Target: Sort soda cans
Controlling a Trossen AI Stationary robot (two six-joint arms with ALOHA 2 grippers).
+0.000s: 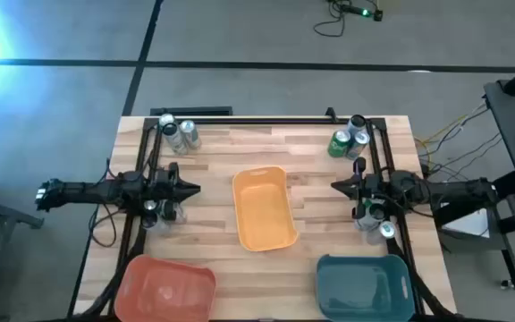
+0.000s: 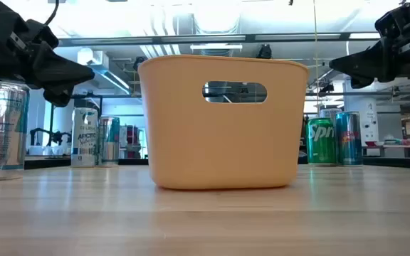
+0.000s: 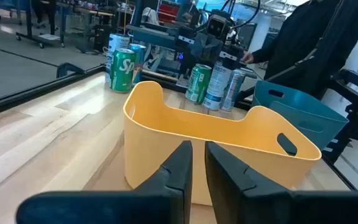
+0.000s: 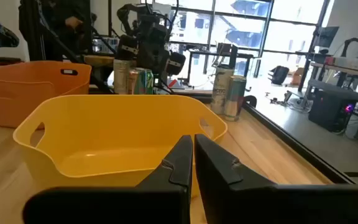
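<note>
The tabletop (image 1: 213, 152) carries three bins — one orange-yellow bin (image 1: 264, 209) at centre, one red bin (image 1: 164, 288) at 7 o'clock and one teal bin (image 1: 363, 285) at 5 o'clock. The soda cans stand in four clusters: one cluster (image 1: 179, 133) of about three at 11 o'clock, one cluster (image 1: 348, 139) of about three at 1 o'clock, a few cans (image 1: 163, 211) beneath the left arm at 9 o'clock, and a few cans (image 1: 372, 217) beneath the right arm at 3 o'clock — exact counts there cannot be told. The left pincer (image 1: 191, 189) and right pincer (image 1: 338, 186) both hover beside the centre bin, each clenched nearly closed and grasping nothing.
</note>
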